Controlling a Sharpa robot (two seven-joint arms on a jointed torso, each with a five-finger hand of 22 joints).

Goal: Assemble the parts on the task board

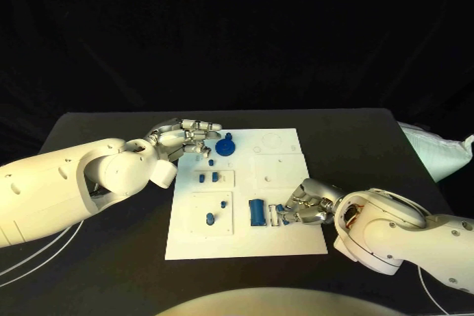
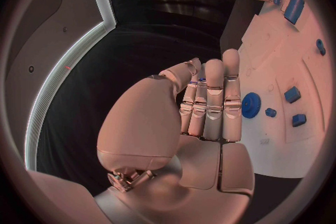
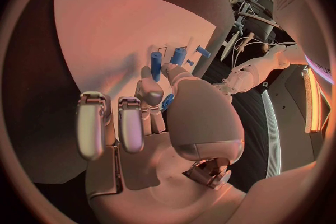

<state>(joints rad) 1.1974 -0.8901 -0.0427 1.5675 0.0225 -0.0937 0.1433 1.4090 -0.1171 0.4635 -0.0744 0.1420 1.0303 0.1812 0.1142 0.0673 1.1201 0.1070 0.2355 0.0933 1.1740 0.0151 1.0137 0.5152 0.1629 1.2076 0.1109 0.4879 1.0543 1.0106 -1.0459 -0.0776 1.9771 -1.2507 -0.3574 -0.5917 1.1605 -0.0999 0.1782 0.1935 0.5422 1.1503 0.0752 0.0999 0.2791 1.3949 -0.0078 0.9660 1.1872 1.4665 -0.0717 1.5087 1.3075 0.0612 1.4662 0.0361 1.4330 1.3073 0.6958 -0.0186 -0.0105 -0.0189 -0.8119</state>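
Note:
The white task board lies in the middle of the black table. My left hand hovers at the board's far left corner, beside a blue gear-shaped part. Its fingers lie straight and together, the thumb pressed against them, and a tiny blue part shows at their tips. My right hand hovers over the board's right side and pinches a small blue part between thumb and finger, next to a blue cylinder.
Several small blue parts sit in recesses on the board's left half, and two more lie nearer me. White cables trail on the table at the left. A pale bag lies at the right edge.

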